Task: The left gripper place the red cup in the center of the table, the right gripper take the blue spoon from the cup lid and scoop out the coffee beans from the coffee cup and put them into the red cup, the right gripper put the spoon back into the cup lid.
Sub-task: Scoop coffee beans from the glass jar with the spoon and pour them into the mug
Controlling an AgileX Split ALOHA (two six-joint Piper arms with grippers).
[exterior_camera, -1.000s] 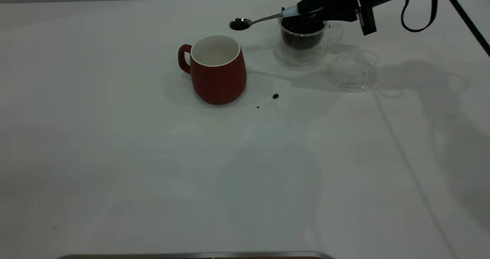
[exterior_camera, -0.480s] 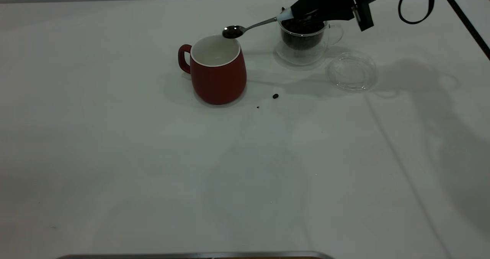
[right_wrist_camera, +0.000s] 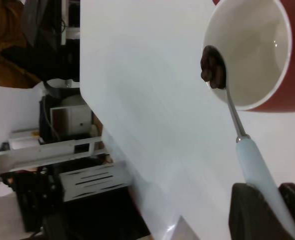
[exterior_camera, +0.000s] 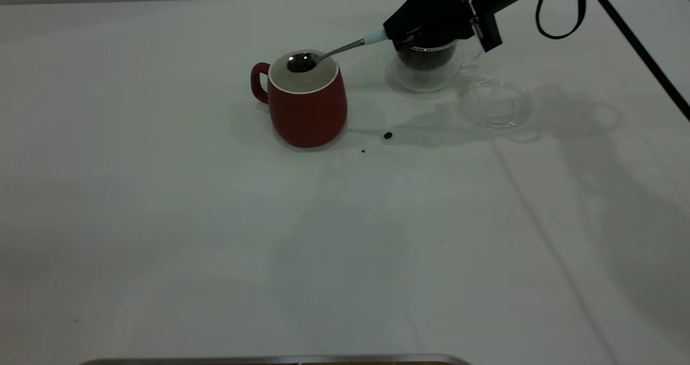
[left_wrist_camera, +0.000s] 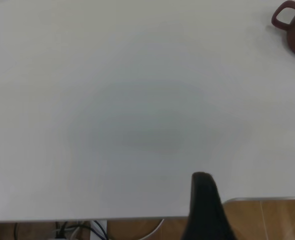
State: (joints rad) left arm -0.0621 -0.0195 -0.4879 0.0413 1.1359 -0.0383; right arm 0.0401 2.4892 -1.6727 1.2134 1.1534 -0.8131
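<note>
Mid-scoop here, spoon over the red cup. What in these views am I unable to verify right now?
- Right tool grip: its body covers the blue spoon handle end in exterior and right wrist views.
- Coffee cup top: hidden behind that tool, so its bean level is unknown.
- Red cup floor: only partly visible in the right wrist view; beans show only on the spoon.
- Left tool: one dark part shows, cut off by the frame edge.

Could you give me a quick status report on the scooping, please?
Right gripper shut on blue spoon, bowl with coffee beans over red cup. Left gripper parked clear. One stray bean and a smaller dark bit on table.
</note>
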